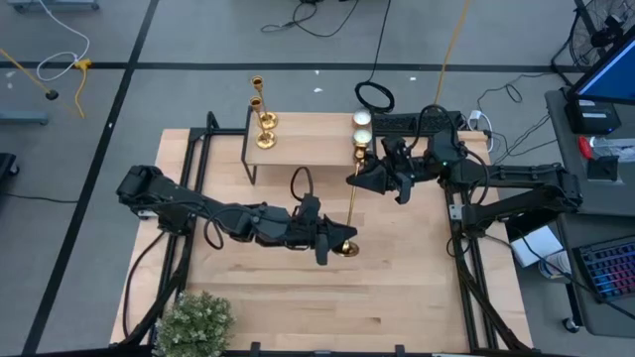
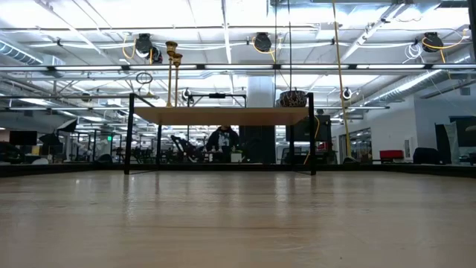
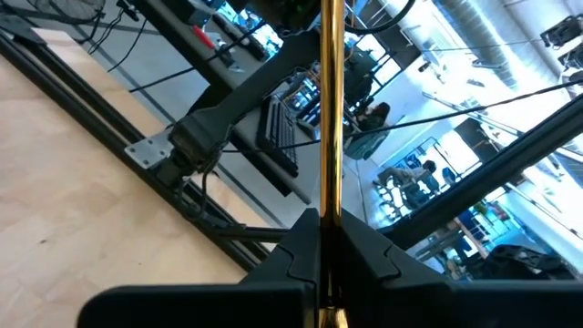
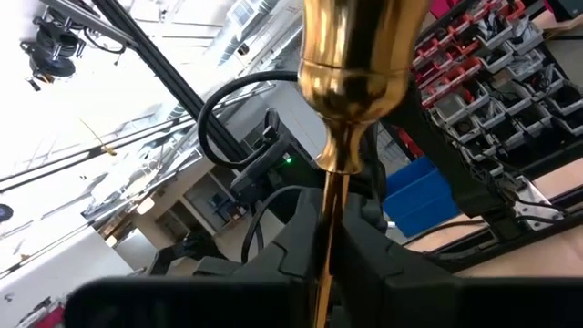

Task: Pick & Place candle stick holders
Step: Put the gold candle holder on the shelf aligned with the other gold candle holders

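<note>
Candlestick [image 1: 351, 203] sits clamped between both our tools, left tool [image 1: 335, 238] near its base, right tool [image 1: 365, 177] near its cup, mid-handover; next, we judge, one must let go.

Small raised wooden shelf [image 1: 298, 142] upper centre of light wooden table [image 1: 397, 288]. Two tall gold metal candlesticks [image 1: 263, 119] on shelf's left end. Third gold candlestick [image 1: 350, 203] right of centre, between both arms. Small green potted plant [image 1: 193, 322] lower left corner.

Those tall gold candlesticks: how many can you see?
3. Two candlesticks stand together on the small shelf; the third candlestick is gripped by both the left pincer and right pincer.
</note>
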Action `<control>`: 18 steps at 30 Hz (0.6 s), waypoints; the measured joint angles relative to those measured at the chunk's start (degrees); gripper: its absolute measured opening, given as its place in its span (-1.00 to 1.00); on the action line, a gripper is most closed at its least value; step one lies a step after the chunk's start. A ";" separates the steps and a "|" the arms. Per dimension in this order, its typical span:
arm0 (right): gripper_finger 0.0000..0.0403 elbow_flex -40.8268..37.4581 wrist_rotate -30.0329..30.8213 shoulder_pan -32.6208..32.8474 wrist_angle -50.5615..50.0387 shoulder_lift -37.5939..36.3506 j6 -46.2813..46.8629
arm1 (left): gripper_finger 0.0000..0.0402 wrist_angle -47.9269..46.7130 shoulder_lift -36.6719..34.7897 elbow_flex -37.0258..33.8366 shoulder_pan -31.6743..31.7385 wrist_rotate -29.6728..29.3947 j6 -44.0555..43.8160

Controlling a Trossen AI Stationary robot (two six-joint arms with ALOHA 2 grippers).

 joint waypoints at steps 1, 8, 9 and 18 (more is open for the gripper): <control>-0.89 0.00 -0.32 0.00 -0.10 0.00 -0.05 | -0.91 -0.01 0.00 0.00 -0.04 0.01 -0.03; -0.94 0.00 -1.96 0.04 -1.61 -0.04 0.04 | -0.55 0.13 -0.39 0.00 0.26 0.09 -0.86; -0.94 0.00 -2.61 0.02 -1.97 -0.04 0.06 | -0.51 0.11 -0.39 0.00 0.48 0.52 -1.13; -0.94 0.00 -4.35 0.49 -7.90 0.02 1.25 | -0.41 0.34 -0.42 0.00 3.92 4.03 -3.16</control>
